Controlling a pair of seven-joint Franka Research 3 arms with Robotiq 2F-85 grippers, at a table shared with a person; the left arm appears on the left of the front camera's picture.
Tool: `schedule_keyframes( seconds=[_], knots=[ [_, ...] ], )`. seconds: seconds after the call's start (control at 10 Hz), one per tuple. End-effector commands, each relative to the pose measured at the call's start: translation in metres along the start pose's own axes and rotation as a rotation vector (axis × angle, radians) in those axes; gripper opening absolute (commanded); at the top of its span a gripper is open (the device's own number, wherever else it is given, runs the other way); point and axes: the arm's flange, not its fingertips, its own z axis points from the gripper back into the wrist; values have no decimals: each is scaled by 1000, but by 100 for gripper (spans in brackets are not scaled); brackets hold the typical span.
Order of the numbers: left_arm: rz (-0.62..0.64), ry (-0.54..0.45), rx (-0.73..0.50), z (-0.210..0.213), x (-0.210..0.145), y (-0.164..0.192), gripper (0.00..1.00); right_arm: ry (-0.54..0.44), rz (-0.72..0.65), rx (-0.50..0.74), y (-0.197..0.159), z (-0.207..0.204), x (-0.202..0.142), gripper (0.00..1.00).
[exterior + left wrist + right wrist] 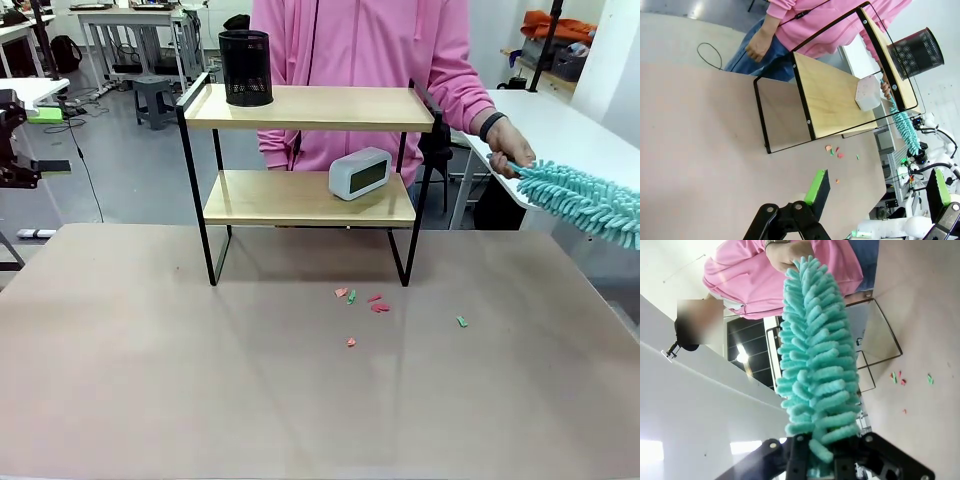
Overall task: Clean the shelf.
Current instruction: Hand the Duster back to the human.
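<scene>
the shelf (310, 108) stands on the far half of our beige tabletop (150, 380), close to the person in the pink top (360, 40). it is a small two-tier rack: two light wooden boards held in a thin black metal frame on four legs. on the top board, at its left end, sits a black mesh cup (245, 67); on the lower board, toward the right, rests a small white clock (359, 172), tilted back a little. in front of the shelf a few red and green scraps (372, 302) lie scattered on the tabletop.

our right gripper (827, 460) is clamped shut on one end of a teal fluffy duster (817, 355), which stretches away from our fingers toward the person. the person's hand (510, 150) holds the duster's other end, to the right of the shelf and off the tabletop's edge.

our left gripper (875, 192) hangs above the tabletop with its jaws wide apart and nothing between its green pads (815, 186); from it we see the shelf tipped sideways, with the person's other hand (759, 46) beyond it
</scene>
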Motion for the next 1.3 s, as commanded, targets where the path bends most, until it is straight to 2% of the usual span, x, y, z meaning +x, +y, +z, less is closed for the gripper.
schedule_keyframes(
  seconds=[0.0,0.3,0.4,0.5,0.6,0.7,0.9,1.0,1.1,1.2],
  knots=[
    [-3,8,-8,3,1,-1,100,-6,13,2,1,0,0,1],
    [-3,8,-8,3,1,-1,100,-6,13,2,1,0,0,1],
    [-3,8,-8,3,1,-1,100,-1,0,1,0,0,0,15],
    [-3,8,-8,3,1,-1,100,14,7,7,-1,-2,0,66],
    [-3,8,-8,3,1,-1,100,16,4,2,-1,-4,-1,69],
    [-3,8,-8,3,1,-1,100,25,12,7,0,-5,-3,100],
    [-3,8,-8,3,1,-1,100,13,26,31,3,-4,-6,100],
    [-3,8,-8,3,1,-1,100,12,31,35,4,-2,-8,94],
    [-3,8,-8,3,1,-1,100,12,42,47,7,-2,-11,100],
    [-3,8,-8,3,1,-1,100,30,55,58,10,-5,-16,100]
  ],
)
